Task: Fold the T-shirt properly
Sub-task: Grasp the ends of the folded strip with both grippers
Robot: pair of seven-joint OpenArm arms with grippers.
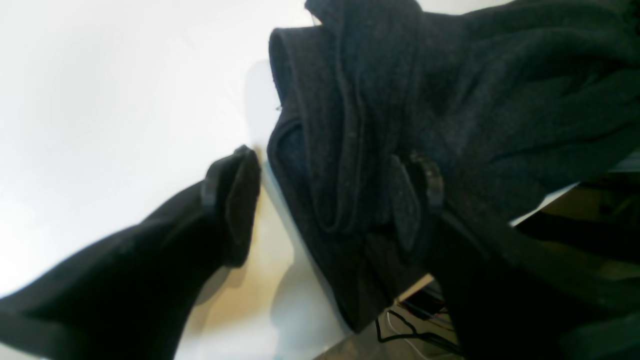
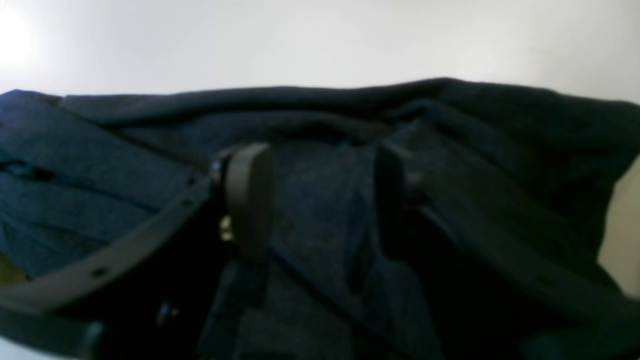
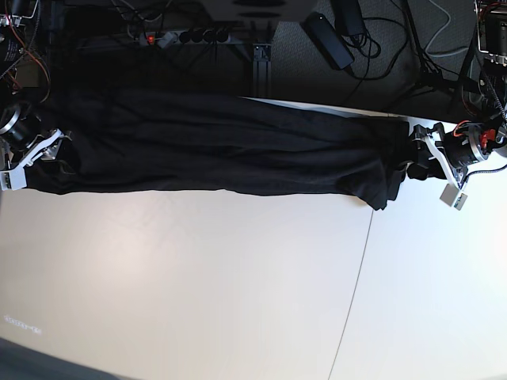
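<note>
A: We see the large black short-sleeved T-shirt of thin soft fabric (image 3: 230, 146) stretched in a long band across the far part of the flat white bench (image 3: 198, 285); it runs from one arm to the other in the base view, and its far edge seems to hang past the bench's far edge.

B: Agreed; at the base view's right end the cloth bunches into a drooping fold, just beside our left hand (image 3: 418, 162); at the left end it meets our right hand (image 3: 55, 154).

A: From the left wrist view, our left hand (image 1: 330, 190) stands with its jaws apart; one dark finger (image 1: 235, 200) is out over bare bench, clear of the cloth; the other finger (image 1: 420, 195) is pressed against the rolled, layered folds of the shirt (image 1: 400, 100). So we call it open (nothing is pinched between the two).

B: The right wrist view is dimmer; there our right hand (image 2: 320, 195) has a ridge of the shirt (image 2: 450, 130) rising between its two pads (image 2: 247, 195); the fabric fills the gap, yet we cannot tell whether the pads truly clamp it or only stand round it.

A: Beyond the bench, in the base view, lie tangled black cables (image 3: 372, 32) on dark floor; a thin seam line (image 3: 360, 261) crosses the bench surface.
</note>
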